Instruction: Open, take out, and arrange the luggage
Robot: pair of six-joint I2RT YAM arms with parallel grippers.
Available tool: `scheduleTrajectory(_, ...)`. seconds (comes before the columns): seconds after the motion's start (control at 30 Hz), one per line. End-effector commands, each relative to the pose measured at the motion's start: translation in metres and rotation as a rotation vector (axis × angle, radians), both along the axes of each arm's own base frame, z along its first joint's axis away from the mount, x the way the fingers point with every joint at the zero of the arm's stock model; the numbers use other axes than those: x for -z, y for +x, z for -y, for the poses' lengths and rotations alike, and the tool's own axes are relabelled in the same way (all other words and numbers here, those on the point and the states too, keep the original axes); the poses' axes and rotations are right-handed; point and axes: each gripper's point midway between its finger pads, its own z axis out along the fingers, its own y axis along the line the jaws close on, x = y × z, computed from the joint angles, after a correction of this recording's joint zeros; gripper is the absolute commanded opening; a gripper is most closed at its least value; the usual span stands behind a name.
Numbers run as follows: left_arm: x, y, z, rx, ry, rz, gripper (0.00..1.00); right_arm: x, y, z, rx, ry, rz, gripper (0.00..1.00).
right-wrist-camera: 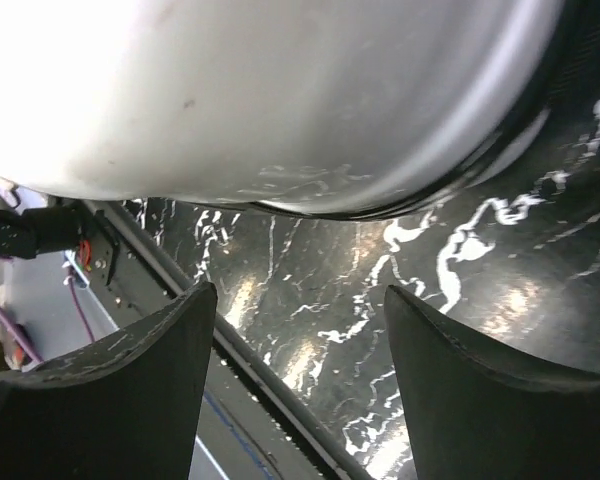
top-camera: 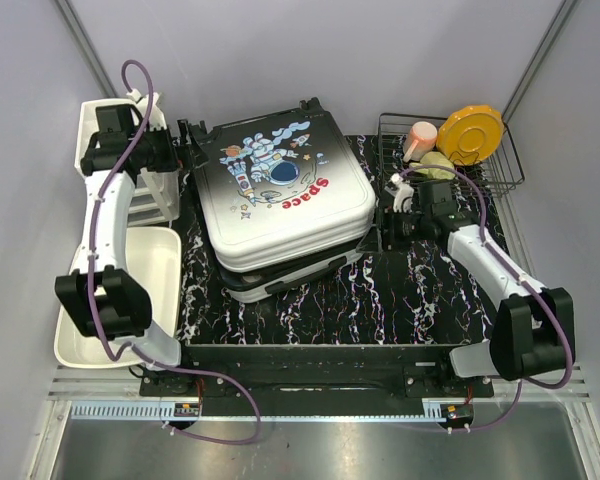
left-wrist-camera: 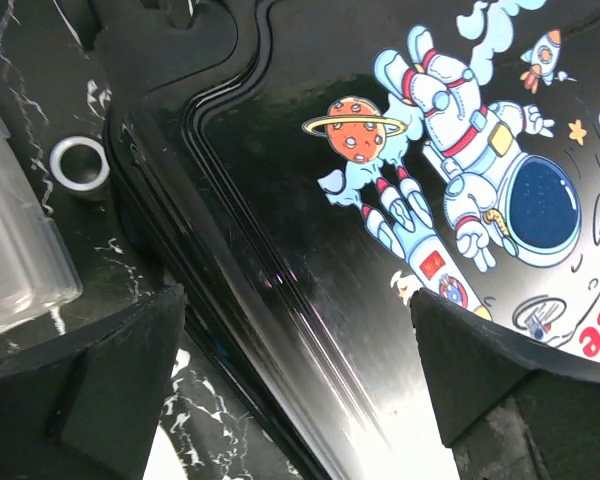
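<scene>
The luggage [top-camera: 280, 190] sits in the middle of the black marbled table [top-camera: 380, 310], turned a little askew, astronaut and red "Space" print facing up. Its pale top shell rides slightly off the dark lower half, whose edge peeks out along the near side; whether the seam is actually parted there is hard to call from above.

Left gripper [top-camera: 180, 152] is at the case's far-left corner, hovering over the black end of the shell [left-wrist-camera: 380, 200]. Its jaws are spread wide, nothing between them but the glossy lid and its ridged rim below [left-wrist-camera: 295, 300].

Right gripper [top-camera: 385, 225] is low at the case's right edge. From the wrist, the fingers stand apart and empty [right-wrist-camera: 300, 295], with the rounded white shell [right-wrist-camera: 280, 90] just ahead and bare tabletop under them.

Room to move: a broad strip of table lies free between the case's near edge and the arm bases. On the left it's tight, with the white drawer unit [top-camera: 145, 190] just beside the far corner and the white tub [top-camera: 130, 290] close along the near-left side. On the far right, the wire rack [top-camera: 510, 170] with a yellow plate [top-camera: 477, 132] stands near the right gripper.
</scene>
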Motion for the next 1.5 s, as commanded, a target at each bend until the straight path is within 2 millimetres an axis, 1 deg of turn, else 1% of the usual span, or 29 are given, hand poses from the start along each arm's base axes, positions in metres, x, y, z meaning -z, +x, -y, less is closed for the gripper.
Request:
scheduleTrajectory(0.0,-0.006,0.014,0.007,-0.02,-0.08,0.011,0.99,-0.015,-0.008,-0.031,-0.018,0.122,0.002,0.75)
scheduleTrajectory(0.03,-0.008,0.011,0.009,-0.013,-0.085,0.021,0.99,-0.015,-0.009,-0.033,-0.019,0.126,0.027,0.75)
scheduleTrajectory(0.07,0.003,0.007,0.01,-0.015,-0.09,0.003,0.99,-0.005,-0.016,-0.035,-0.023,0.116,0.037,0.75)
scheduleTrajectory(0.1,0.003,0.005,0.011,-0.014,-0.09,0.008,0.99,-0.02,-0.017,-0.046,-0.059,0.13,0.148,0.75)
scheduleTrajectory(0.13,-0.004,0.001,0.01,-0.018,-0.084,0.038,0.99,-0.02,-0.02,-0.051,-0.086,0.113,0.214,0.75)
scheduleTrajectory(0.17,0.001,-0.003,0.01,-0.015,-0.076,0.035,0.99,-0.018,-0.026,-0.055,-0.115,0.104,0.255,0.75)
scheduleTrajectory(0.2,0.001,-0.006,0.01,-0.011,-0.069,0.04,0.99,-0.023,-0.028,-0.06,-0.149,0.101,0.314,0.75)
scheduleTrajectory(0.23,-0.001,-0.01,0.01,-0.01,-0.061,0.051,0.99,-0.021,-0.037,-0.069,-0.239,0.08,0.372,0.74)
scheduleTrajectory(0.27,-0.002,-0.016,0.01,-0.004,-0.049,0.059,0.99,-0.023,-0.038,-0.073,-0.28,0.064,0.404,0.74)
scheduleTrajectory(0.33,-0.002,-0.023,0.011,0.005,-0.036,0.066,0.99,-0.012,-0.043,-0.08,-0.384,0.009,0.447,0.74)
scheduleTrajectory(0.37,-0.003,-0.028,0.011,0.006,-0.03,0.072,0.99,-0.014,-0.042,-0.083,-0.415,-0.001,0.472,0.73)
scheduleTrajectory(0.43,0.0,-0.033,0.012,0.012,-0.025,0.067,0.99,-0.005,-0.042,-0.086,-0.503,-0.057,0.527,0.74)
scheduleTrajectory(0.47,0.003,-0.035,0.012,0.008,-0.026,0.06,0.99,-0.007,-0.045,-0.095,-0.555,-0.066,0.563,0.75)
scheduleTrajectory(0.5,0.003,-0.037,0.012,0.007,-0.025,0.061,0.99,0.001,-0.046,-0.097,-0.59,-0.09,0.561,0.75)
scheduleTrajectory(0.6,0.004,-0.038,0.012,0.001,-0.029,0.053,0.99,0.007,-0.043,-0.11,-0.697,-0.156,0.649,0.75)
scheduleTrajectory(0.73,0.007,-0.038,0.011,-0.008,-0.03,0.045,0.99,0.014,-0.034,-0.123,-0.761,-0.214,0.708,0.76)
scheduleTrajectory(0.93,0.019,-0.038,0.006,-0.023,-0.009,0.022,0.99,0.045,-0.041,-0.135,-0.88,-0.309,0.739,0.75)
scheduleTrajectory(1.03,0.024,-0.038,0.005,-0.032,-0.006,0.008,0.99,0.064,-0.041,-0.133,-0.899,-0.365,0.706,0.75)
scheduleTrajectory(1.07,0.027,-0.038,0.004,-0.034,-0.005,0.0,0.99,0.075,-0.043,-0.131,-0.914,-0.383,0.675,0.73)
scheduleTrajectory(1.13,0.03,-0.038,0.002,-0.045,0.002,-0.006,0.99,0.08,-0.045,-0.131,-0.938,-0.399,0.651,0.65)
scheduleTrajectory(1.17,0.032,-0.037,0.001,-0.046,0.006,-0.013,0.99,0.089,-0.053,-0.126,-0.965,-0.409,0.596,0.6)
scheduleTrajectory(1.2,0.035,-0.038,0.001,-0.049,0.009,-0.025,0.99,0.09,-0.059,-0.125,-0.985,-0.402,0.578,0.53)
scheduleTrajectory(1.23,0.036,-0.037,-0.001,-0.057,0.014,-0.027,0.99,0.087,-0.068,-0.127,-1.013,-0.371,0.559,0.4)
scheduleTrajectory(1.3,0.042,-0.035,-0.006,-0.084,0.027,-0.05,0.99,0.086,-0.098,-0.122,-1.092,-0.324,0.481,0.32)
scheduleTrajectory(1.33,0.043,-0.034,-0.007,-0.091,0.03,-0.055,0.99,0.085,-0.109,-0.12,-1.128,-0.311,0.456,0.24)
scheduleTrajectory(1.37,0.044,-0.034,-0.009,-0.104,0.026,-0.062,0.99,0.086,-0.132,-0.108,-1.189,-0.305,0.382,0.2)
scheduleTrajectory(1.4,0.048,-0.033,-0.009,-0.108,0.019,-0.076,0.99,0.084,-0.144,-0.106,-1.249,-0.271,0.381,0.16)
scheduleTrajectory(1.43,0.048,-0.032,-0.008,-0.11,0.008,-0.08,0.99,0.085,-0.155,-0.1,-1.284,-0.261,0.362,0.08)
scheduleTrajectory(1.47,0.048,-0.032,-0.006,-0.112,-0.01,-0.086,0.99,0.082,-0.166,-0.095,-1.327,-0.251,0.362,0.06)
